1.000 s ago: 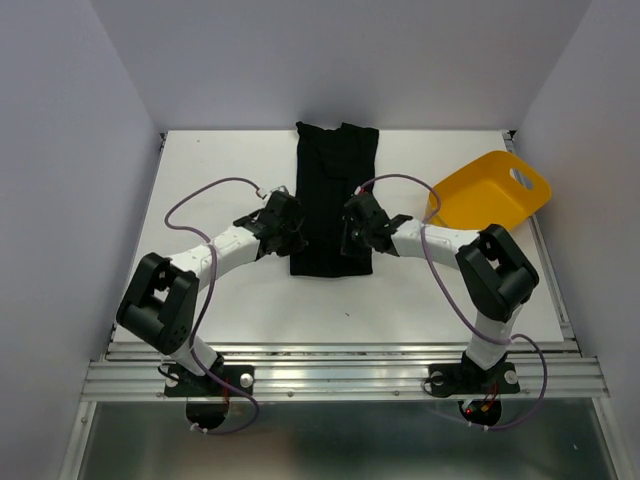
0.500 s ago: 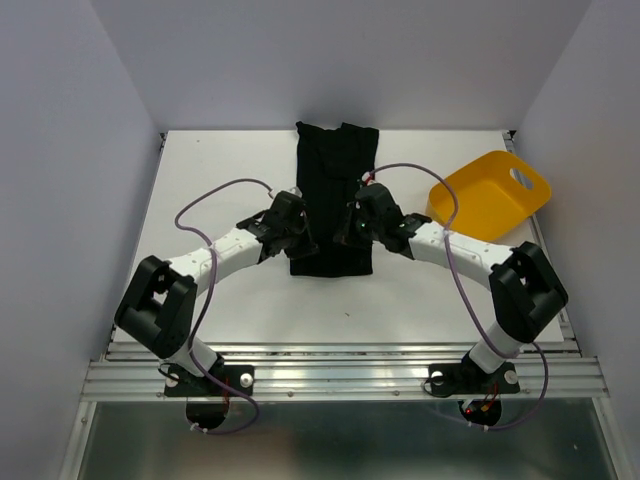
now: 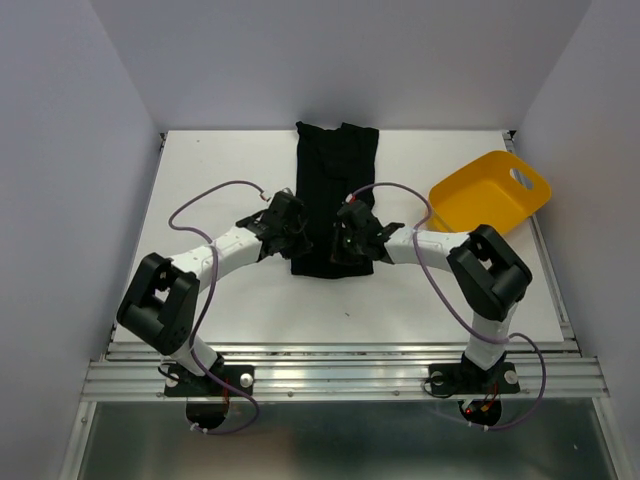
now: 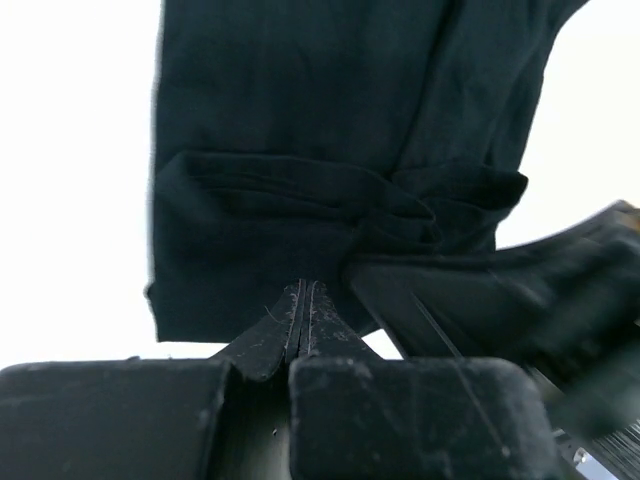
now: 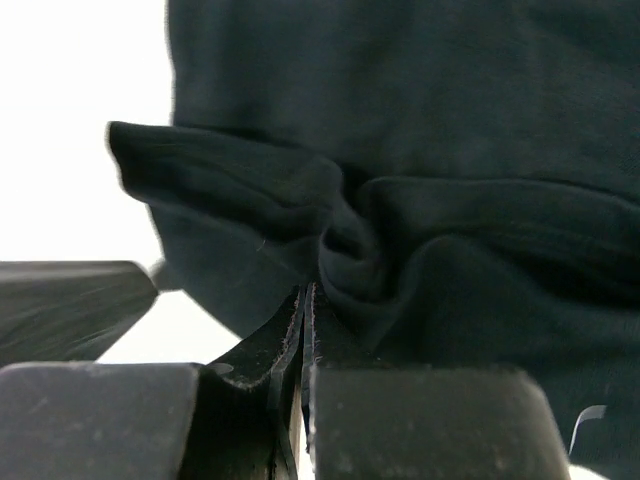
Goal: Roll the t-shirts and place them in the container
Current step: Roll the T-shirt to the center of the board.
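A black t-shirt point(image 3: 336, 180) lies folded into a long narrow strip down the middle of the white table point(image 3: 220, 180). Its near end is bunched into a cross fold. My left gripper point(image 3: 298, 238) is shut at the strip's near left part; in the left wrist view its tips point(image 4: 303, 288) meet on the cloth point(image 4: 300, 120) just below the fold. My right gripper point(image 3: 346, 240) is shut on the near right part; in the right wrist view the cloth point(image 5: 400, 120) puckers right at its tips point(image 5: 306, 292). The right gripper also shows in the left wrist view point(image 4: 500, 300).
A yellow plastic tub point(image 3: 490, 195) lies tilted at the table's right edge, just beyond the right arm's forearm. Purple cables loop over both arms. White walls close in the table at the back and both sides.
The right arm swung out to the right and came back, its elbow now folded closer in. Both grippers stayed at the shirt's near end; the right one has shifted slightly left.
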Robot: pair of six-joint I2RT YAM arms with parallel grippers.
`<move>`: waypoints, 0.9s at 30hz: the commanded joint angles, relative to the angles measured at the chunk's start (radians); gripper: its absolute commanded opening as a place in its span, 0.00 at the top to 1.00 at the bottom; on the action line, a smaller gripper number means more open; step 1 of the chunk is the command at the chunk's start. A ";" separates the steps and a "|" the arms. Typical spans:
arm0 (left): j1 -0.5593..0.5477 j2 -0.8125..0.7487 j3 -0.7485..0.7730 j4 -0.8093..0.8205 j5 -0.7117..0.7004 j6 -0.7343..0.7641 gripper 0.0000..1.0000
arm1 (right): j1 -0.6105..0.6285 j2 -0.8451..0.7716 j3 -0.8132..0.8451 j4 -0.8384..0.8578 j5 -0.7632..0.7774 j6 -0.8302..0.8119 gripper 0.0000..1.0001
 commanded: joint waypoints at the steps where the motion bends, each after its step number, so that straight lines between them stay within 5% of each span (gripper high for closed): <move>1: 0.011 -0.046 -0.007 -0.028 -0.048 -0.008 1.00 | 0.002 0.058 0.017 -0.001 0.115 0.008 0.99; 15: 0.012 -0.050 -0.037 -0.028 -0.052 0.009 1.00 | -0.041 -0.156 -0.003 -0.057 0.184 -0.061 0.99; 27: 0.019 0.065 -0.014 0.003 -0.068 0.032 1.00 | -0.098 -0.103 -0.046 -0.064 0.126 -0.085 0.99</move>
